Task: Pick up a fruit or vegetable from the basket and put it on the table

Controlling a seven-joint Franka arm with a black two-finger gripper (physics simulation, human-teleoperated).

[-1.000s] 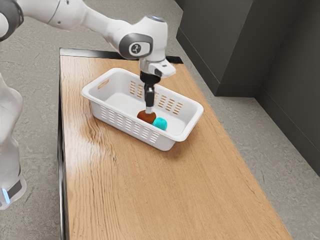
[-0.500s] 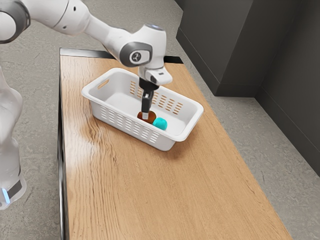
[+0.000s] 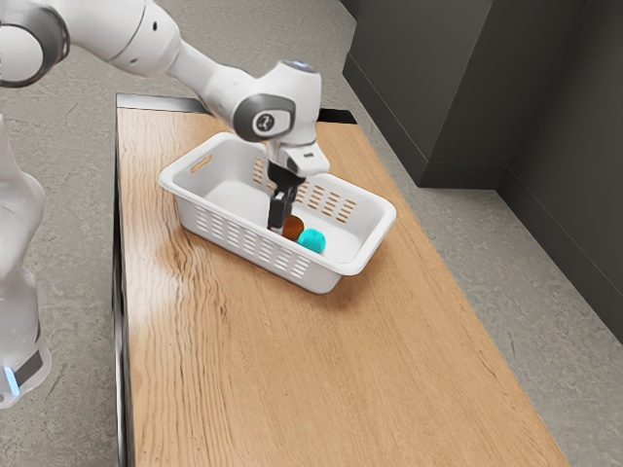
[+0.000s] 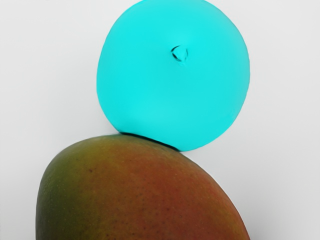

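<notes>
My gripper (image 3: 277,230) reaches down inside the white basket (image 3: 370,245), with its fingertips low beside the brown-red fruit (image 3: 294,228) and partly covering it. How far apart the fingertips stand is hidden. Against that fruit rests a round cyan one (image 3: 311,241), on the side away from my hand. Seen from the wrist, the mango-like fruit (image 4: 140,192), green turning to red, lies just under the hand, and the cyan fruit (image 4: 172,75) touches its edge. Both are on the basket's pale floor (image 4: 45,70).
Slotted basket walls rise around the hand, the near long rim (image 3: 229,226) close to the fingers. Wooden table surface (image 3: 321,379) extends toward the exterior view's bottom. Dark cabinets (image 3: 555,146) stand past the table at the exterior view's right.
My hand has come down and toward the exterior view's left, from above the brown-red fruit to beside it, and has tilted. Both fruits and the basket have stayed put.
</notes>
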